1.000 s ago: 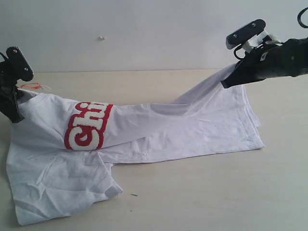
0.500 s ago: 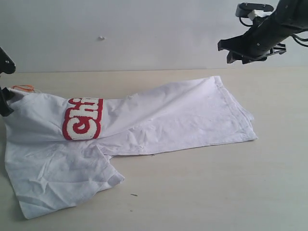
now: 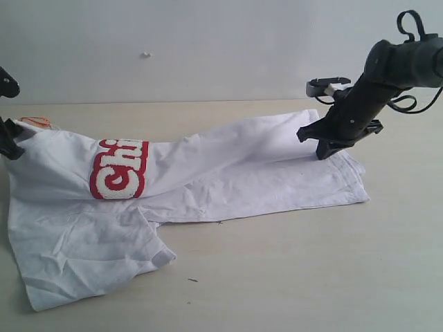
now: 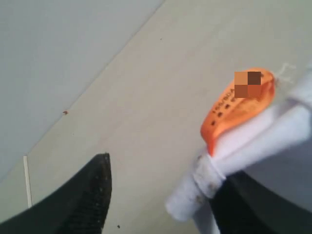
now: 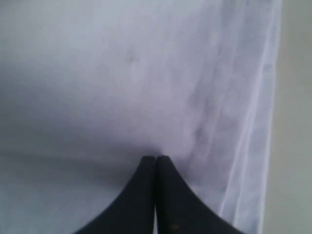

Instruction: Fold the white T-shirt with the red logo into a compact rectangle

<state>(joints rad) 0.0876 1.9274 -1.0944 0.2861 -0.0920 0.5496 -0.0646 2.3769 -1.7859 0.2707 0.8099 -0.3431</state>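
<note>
exterior view shows us the white t-shirt (image 3: 228, 173) mid-frame on the desk (image 3: 311, 263), folded lengthwise over the red logo (image 3: 119, 178), right claw (image 3: 324, 153) pressed together on its hem, left claw (image 4: 161, 190) spread beside the collar; we judge cross-folds remain.

1. The T-shirt (image 3: 242, 173) lies across the table (image 3: 311, 277) from its left edge past the middle.
2. The logo (image 3: 119, 178) sits on its folded upper layer, leftward.
3. The right gripper (image 3: 323, 153) touches its right end; the neck tag (image 3: 36, 122) lies at the left edge.
</note>
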